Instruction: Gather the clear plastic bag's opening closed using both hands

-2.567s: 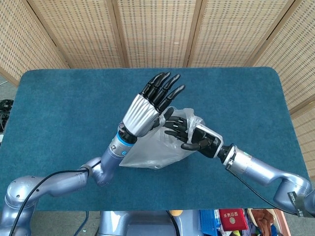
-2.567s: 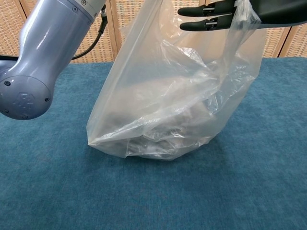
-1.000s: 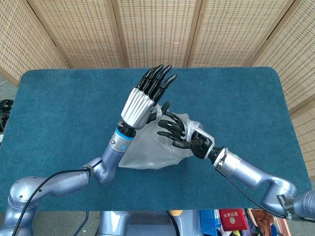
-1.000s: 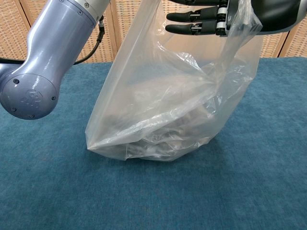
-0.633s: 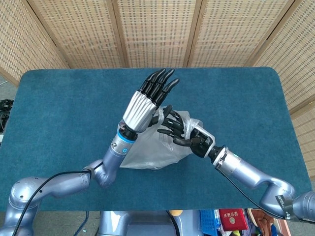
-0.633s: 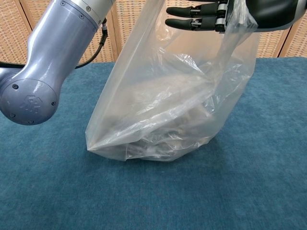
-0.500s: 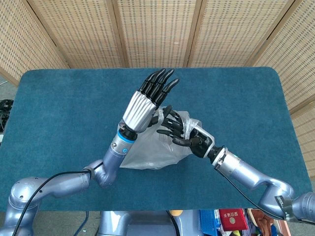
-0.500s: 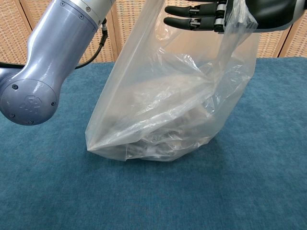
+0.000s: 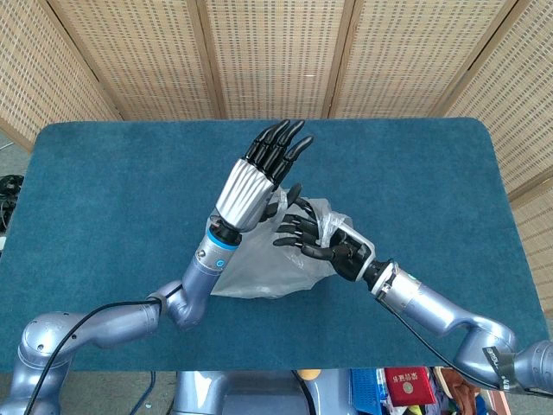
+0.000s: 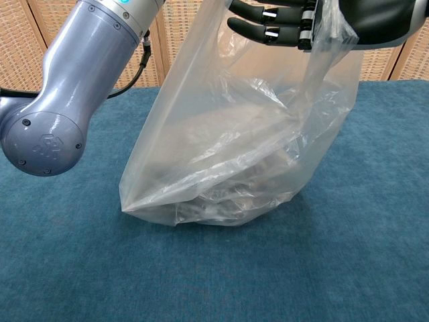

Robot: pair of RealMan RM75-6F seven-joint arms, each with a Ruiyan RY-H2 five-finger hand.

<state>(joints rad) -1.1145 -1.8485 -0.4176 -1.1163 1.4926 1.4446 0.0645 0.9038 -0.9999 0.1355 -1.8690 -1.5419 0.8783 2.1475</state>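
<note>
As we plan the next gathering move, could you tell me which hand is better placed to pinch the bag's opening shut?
The right hand, probably: plastic drapes over it at the bag's top. The left hand's fingers point up at a slant, above the rim.

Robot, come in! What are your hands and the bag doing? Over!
Left hand raised flat at the bag's top, fingers straight. Right hand spread, bag's rim draped over it. Opening not gathered. Nothing in the way.

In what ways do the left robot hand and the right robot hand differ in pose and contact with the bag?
The left robot hand points up, fingers straight; the right robot hand reaches sideways, fingers spread. The clear plastic bag drapes over the right one; the left one's grip is unclear. Both meet at the opening.
</note>
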